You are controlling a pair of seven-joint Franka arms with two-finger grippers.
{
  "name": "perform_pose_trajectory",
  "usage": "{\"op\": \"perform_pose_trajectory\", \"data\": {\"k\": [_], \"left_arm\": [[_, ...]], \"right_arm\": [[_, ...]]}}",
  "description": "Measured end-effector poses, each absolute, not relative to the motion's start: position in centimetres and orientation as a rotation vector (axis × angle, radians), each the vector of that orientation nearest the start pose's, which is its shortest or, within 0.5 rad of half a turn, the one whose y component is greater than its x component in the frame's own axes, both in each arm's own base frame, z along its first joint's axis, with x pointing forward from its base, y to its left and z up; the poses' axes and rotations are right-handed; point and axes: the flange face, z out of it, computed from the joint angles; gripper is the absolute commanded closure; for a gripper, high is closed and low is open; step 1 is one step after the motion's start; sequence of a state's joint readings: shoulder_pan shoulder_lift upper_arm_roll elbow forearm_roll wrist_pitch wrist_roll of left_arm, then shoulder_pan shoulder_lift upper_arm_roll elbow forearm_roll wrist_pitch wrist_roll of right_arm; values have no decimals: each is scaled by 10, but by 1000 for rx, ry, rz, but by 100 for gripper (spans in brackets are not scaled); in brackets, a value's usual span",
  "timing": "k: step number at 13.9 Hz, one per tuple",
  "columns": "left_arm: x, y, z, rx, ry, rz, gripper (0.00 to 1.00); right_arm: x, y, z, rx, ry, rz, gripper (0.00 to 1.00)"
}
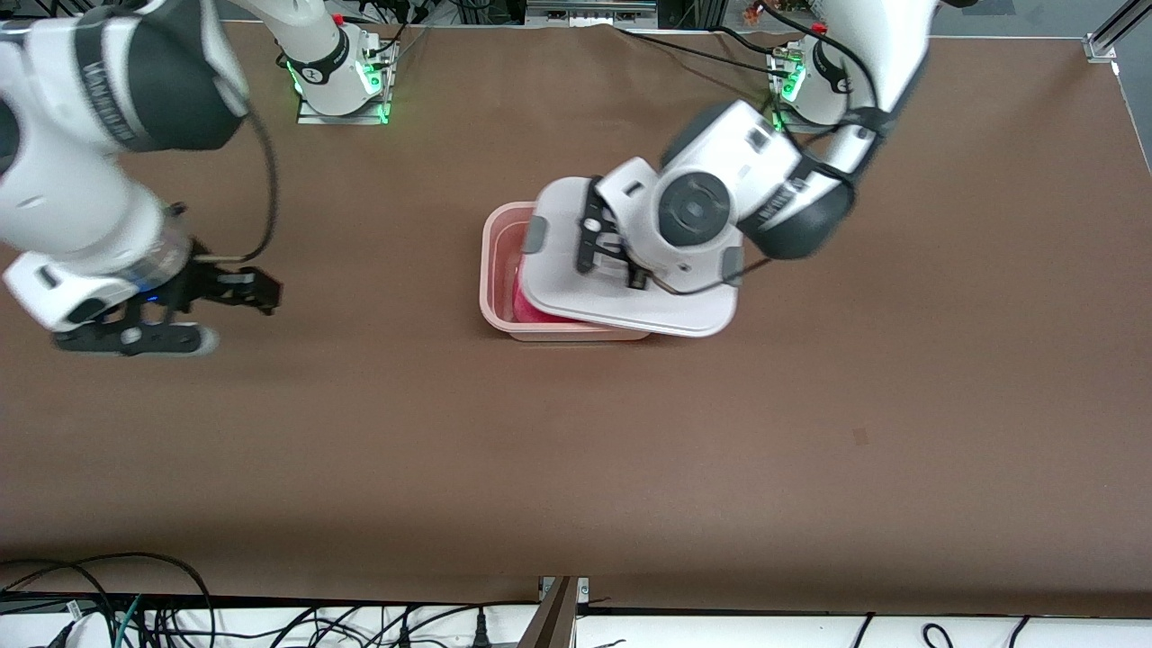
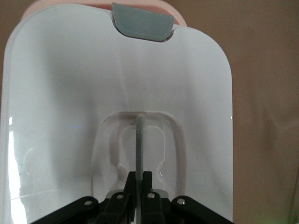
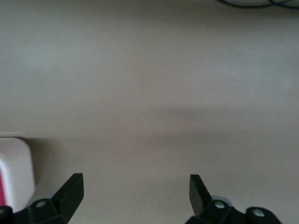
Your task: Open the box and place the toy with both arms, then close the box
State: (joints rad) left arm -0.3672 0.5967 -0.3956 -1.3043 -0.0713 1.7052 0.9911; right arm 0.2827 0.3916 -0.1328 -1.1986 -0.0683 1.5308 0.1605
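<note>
Your box sits mid-table, toy inside, lid askew toward the left arm's end. The left gripper is clamped on the lid handle; slide it square before lowering. The right gripper moves open over bare table.

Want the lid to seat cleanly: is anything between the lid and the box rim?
Nothing visible. The left gripper, jaws shut on the handle, holds the lid askew over the box; the toy sits inside, below the rim.

Even bright light, soft shadows, blurred arms
</note>
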Motion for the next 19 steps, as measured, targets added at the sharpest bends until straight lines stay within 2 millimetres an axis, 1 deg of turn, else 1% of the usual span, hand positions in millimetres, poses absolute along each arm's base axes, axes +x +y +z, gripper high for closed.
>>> {"op": "perform_pose_trajectory", "data": {"k": [1,2,5,7,8,9,10,13,15,16,19], "left_arm": [[536,-456,402,-2299,2561,170,100],[535,-462,397,-2322,2541,153,100],[537,-471,375,-2362,2514,153,100],[535,-477,363,-2369,2514,158,100],[534,-479,359,-2369,2516,161,100],[533,-480,356,-2365,2516,165,100],[534,-480,356,-2357,2514,166,100],[535,-478,354,-2349,2509,169,100],[535,-479,350,-2351,2509,179,100],[535,-479,348,-2353,2508,183,100],[537,-480,349,-2387,2475,155,100]], "right_arm": [[658,88,558,-3264,24,71,0],[660,69,556,-3253,61,83,0],[662,12,544,-3163,199,143,0],[653,-23,535,-3125,276,193,0],[645,-36,534,-3116,307,214,0],[636,-44,536,-3106,326,226,0],[627,-47,541,-3099,332,229,0],[600,-40,563,-3090,310,218,0],[582,-46,580,-3082,324,199,0],[573,-50,585,-3078,327,201,0],[558,-51,591,-3076,246,242,0]]}}
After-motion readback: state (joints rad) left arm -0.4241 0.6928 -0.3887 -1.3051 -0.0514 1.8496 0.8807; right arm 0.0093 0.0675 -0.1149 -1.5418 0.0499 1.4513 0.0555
